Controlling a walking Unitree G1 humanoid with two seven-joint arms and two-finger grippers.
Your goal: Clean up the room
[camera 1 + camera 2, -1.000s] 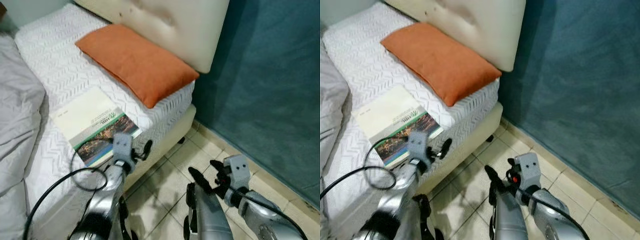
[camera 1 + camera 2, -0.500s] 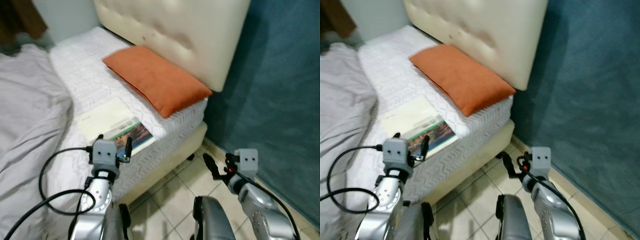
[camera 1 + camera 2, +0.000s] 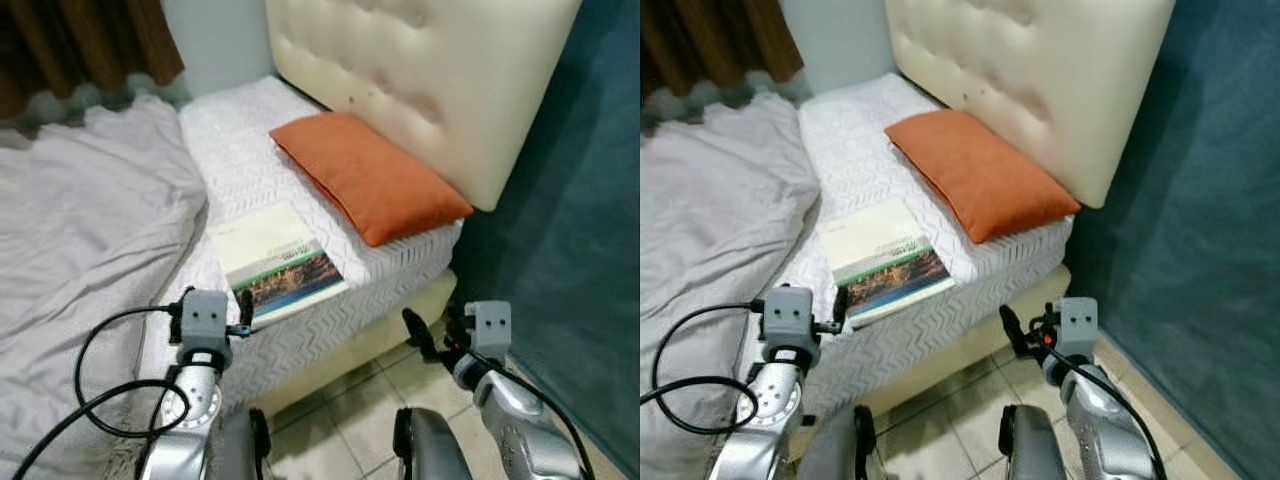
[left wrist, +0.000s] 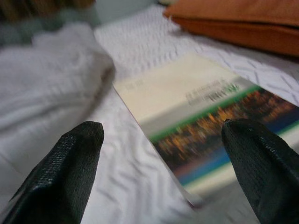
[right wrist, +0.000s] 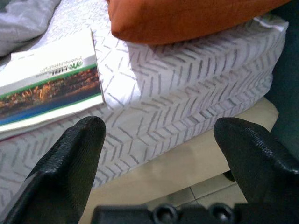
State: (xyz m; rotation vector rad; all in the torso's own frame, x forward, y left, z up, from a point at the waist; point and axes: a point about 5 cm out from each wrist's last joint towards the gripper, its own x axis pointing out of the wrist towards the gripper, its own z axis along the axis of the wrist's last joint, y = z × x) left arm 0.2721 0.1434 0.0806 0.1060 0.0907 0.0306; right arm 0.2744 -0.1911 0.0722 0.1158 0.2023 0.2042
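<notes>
On the bed (image 3: 240, 150), beside the orange pillow (image 3: 370, 175), the book (image 3: 275, 262) is lying near the edge. Left gripper (image 4: 163, 154), released, is lining up on it; next move likely calls for closing in. Right gripper (image 5: 168, 154) is hanging released.

book (image 3: 883, 262) on bed (image 3: 855, 160), orange pillow (image 3: 978, 172) beside

Book (image 5: 49, 88) cover carried a green logo and small print lines on the cream part; all too blurred to read.
</notes>
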